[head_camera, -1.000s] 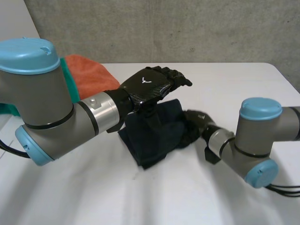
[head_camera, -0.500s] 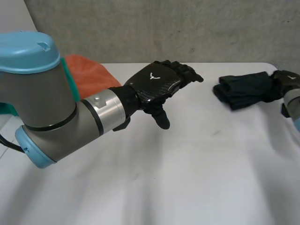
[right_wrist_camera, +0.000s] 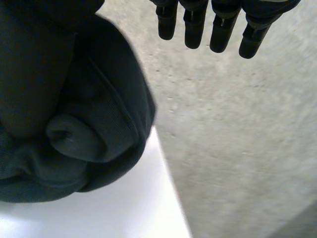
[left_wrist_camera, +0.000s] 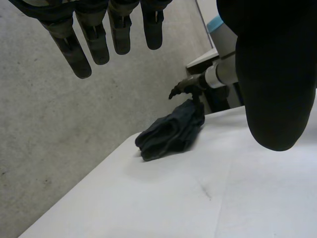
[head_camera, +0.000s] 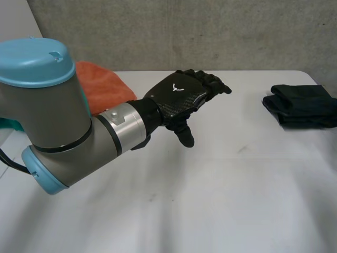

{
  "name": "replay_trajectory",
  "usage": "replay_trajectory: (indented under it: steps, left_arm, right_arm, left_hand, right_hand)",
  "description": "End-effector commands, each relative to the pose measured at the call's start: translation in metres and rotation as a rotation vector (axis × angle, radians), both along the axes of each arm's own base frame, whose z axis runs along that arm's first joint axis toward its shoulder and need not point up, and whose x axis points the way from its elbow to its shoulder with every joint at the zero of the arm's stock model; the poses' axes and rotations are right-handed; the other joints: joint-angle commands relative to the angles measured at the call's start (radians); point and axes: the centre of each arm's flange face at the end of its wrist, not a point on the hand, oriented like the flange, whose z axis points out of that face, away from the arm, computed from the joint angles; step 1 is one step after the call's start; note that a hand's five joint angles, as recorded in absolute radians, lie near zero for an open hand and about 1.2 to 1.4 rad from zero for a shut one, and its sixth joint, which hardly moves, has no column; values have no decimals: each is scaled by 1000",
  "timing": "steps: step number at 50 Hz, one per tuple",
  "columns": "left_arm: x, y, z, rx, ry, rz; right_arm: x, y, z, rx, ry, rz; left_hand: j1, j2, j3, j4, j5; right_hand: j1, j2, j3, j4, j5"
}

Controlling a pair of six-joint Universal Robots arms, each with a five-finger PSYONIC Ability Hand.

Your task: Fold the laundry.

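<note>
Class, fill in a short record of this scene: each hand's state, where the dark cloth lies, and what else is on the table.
left hand: open, fingers straight, held above the table
right hand: open, fingers straight, next to the dark cloth
dark cloth: folded bundle, lying near the table's right edge
orange cloth: lying at the table's far left

There are two robot arms, the left arm [head_camera: 63, 121] and the right arm [left_wrist_camera: 225, 72], and each ends in one black hand, which makes two: the left hand [head_camera: 179, 97] and the right hand [right_wrist_camera: 221, 29]. One white table [head_camera: 210, 200] bears one dark folded garment [head_camera: 303, 105] and one orange cloth [head_camera: 102, 84]. A green sliver [head_camera: 4, 124] at the edge may be a third piece of fabric. One concrete wall [head_camera: 184, 31] stands behind.
</note>
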Motion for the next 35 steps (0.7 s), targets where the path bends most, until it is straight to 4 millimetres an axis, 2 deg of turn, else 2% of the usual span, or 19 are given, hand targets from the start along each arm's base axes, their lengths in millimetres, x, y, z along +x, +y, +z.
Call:
replay_trajectory:
  steps: [1,4,7,8,11,12,14,15,16,19,20,21,23,24,27,28,31,34,35]
  left_arm:
    - [5,-5,3,-12,0,56]
    - [12,-13,12,-40,11,121]
    - [26,-32,18,-70,28,210]
    - [39,-51,20,-94,38,287]
    - [63,-78,24,-145,45,391]
    - [78,-95,24,-177,37,446]
    - [96,-114,22,-222,17,508]
    - [105,-123,21,-245,2,535]
    - [123,-141,16,-292,-41,591]
    - [148,-170,-2,-346,-130,661]
    - [163,-187,-18,-376,-199,695]
    - [170,-195,-26,-392,-234,708]
    - [181,-209,-44,-419,-301,722]
    - [187,-222,-60,-451,-362,728]
    - [198,-240,-86,-470,-438,735]
    - [202,-248,-101,-465,-471,732]
    - [208,-259,-115,-456,-484,738]
    - [214,-268,-127,-447,-480,729]
    - [212,-269,-129,-448,-476,721]
  right_arm:
    - [5,21,44,-79,200,-19]
    - [15,42,70,-165,248,28]
    - [34,62,78,-204,299,109]
    - [56,78,79,-213,340,187]
    - [90,106,73,-196,408,320]
    - [108,126,69,-179,455,393]
    - [121,146,65,-161,507,457]
    - [129,165,62,-148,562,503]
    - [131,174,59,-136,588,521]
    - [136,202,50,-102,670,575]
    - [136,208,48,-89,682,584]
    - [137,214,46,-82,688,595]
    - [140,226,42,-62,682,615]
    - [142,230,42,-59,678,623]
    - [148,243,38,-40,645,651]
    - [148,245,38,-34,634,652]
    - [148,248,36,-15,594,653]
    - [147,248,35,-4,568,649]
    - [146,249,36,-2,560,645]
  left_hand:
    - [28,28,28,29,26]
    - [25,25,25,26,23]
    - [-16,-16,-16,-15,-18]
    - [-16,-16,-16,-15,-18]
    - [-13,-13,-13,-12,-15]
    - [-16,-16,-16,-15,-18]
    - [-16,-16,-16,-15,-18]
    - [-13,-13,-13,-12,-15]
    - [-13,-13,-13,-12,-15]
    - [-4,-4,-4,-3,-7]
    - [-4,-4,-4,-3,-7]
    - [-1,-1,-1,0,-4]
    - [-4,-4,-4,-3,-7]
    - [-4,-4,-4,-3,-7]
    - [-4,-4,-4,-3,-7]
    - [-4,-4,-4,-3,-7]
    - [2,2,2,3,-1]
    - [236,236,236,237,233]
    - [597,597,597,598,595]
  right_hand:
    - [-53,-38,-39,-38,-47]
    - [-53,-38,-39,-38,-47]
    - [-53,-38,-39,-38,-47]
    - [-53,-38,-39,-38,-47]
    - [-53,-38,-39,-38,-47]
    - [-53,-38,-39,-38,-47]
    - [-53,-38,-39,-38,-47]
    - [-53,-38,-39,-38,-47]
    - [-53,-38,-39,-38,-47]
    - [-53,-38,-39,-38,-47]
    - [-53,-38,-39,-38,-47]
    - [-53,-38,-39,-38,-47]
    - [-53,-38,-39,-38,-47]
    - [-53,-38,-39,-38,-47]
    - [-53,-38,-39,-38,-47]
    - [-53,-38,-39,-38,-47]
    - [-53,-38,-39,-38,-47]
    - [-53,-38,-39,-38,-47]
    - [-53,-38,-39,-38,-47]
